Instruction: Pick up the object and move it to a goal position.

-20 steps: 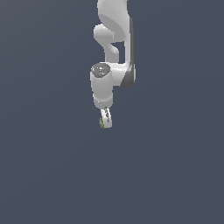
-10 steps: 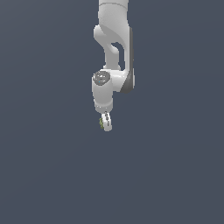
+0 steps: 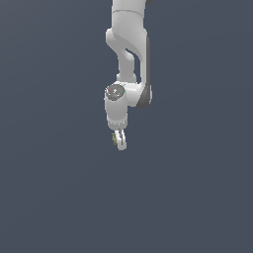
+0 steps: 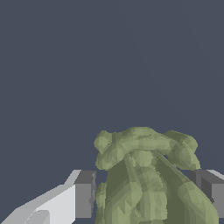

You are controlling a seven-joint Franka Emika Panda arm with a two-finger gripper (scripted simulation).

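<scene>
The object (image 4: 144, 175) is a lumpy olive-green clump that fills the space between the two grey finger pads (image 4: 85, 192) in the wrist view. My gripper (image 4: 146, 197) is open around it. In the exterior view the white arm hangs down from above, and its gripper (image 3: 119, 141) points downward with a small sliver of the green object (image 3: 114, 140) showing beside the fingers. The object is resting on the plain floor.
Only a plain dark grey-blue background surrounds the arm in both views. No goal marker, table edge or other object shows.
The arm and gripper have shifted slightly downward in the exterior view, while the object has stayed in place. The gripper stays open.
</scene>
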